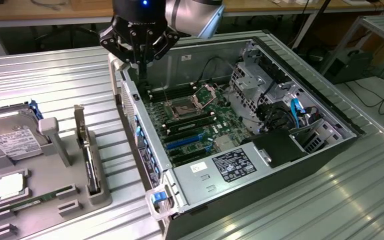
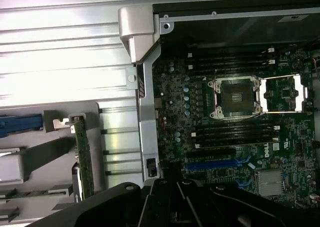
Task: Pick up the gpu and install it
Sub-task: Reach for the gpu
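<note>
My black gripper [image 1: 141, 80] hangs above the green motherboard [image 1: 199, 125], just inside the wall of the open black computer case [image 1: 272, 200]. My jaws are pressed together and hold nothing. The gpu [image 1: 89, 160], a thin dark card with a long silver bracket strip, stands on edge in the grey plastic holder [image 1: 58, 150] outside the case, beside a boxy silver hard drive [image 1: 12, 137].

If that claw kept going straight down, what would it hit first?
Probably the motherboard inside the open computer case, at its edge beside the case wall. The gripper hangs so near that wall that it might catch it instead.
</note>
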Robot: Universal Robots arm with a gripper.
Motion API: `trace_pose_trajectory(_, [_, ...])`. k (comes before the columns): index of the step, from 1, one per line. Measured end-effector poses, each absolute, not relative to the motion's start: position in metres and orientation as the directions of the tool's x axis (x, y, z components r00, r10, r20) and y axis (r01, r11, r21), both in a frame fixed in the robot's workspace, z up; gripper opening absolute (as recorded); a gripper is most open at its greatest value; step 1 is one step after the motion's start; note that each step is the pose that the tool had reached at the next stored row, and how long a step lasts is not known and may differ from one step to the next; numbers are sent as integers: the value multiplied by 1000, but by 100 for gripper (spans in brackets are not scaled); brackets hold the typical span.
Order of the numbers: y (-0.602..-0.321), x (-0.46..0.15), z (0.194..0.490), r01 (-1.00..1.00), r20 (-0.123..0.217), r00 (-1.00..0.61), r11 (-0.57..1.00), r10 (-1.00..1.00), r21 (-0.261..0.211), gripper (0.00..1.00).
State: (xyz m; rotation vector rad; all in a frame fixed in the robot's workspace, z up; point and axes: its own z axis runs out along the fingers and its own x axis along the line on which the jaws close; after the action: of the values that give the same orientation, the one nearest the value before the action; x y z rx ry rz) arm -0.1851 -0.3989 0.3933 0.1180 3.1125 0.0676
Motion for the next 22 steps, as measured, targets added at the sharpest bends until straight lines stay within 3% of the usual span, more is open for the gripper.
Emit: trace_pose_trajectory(22, [-399,-212,393,75,-24,-997,996,76,44,11])
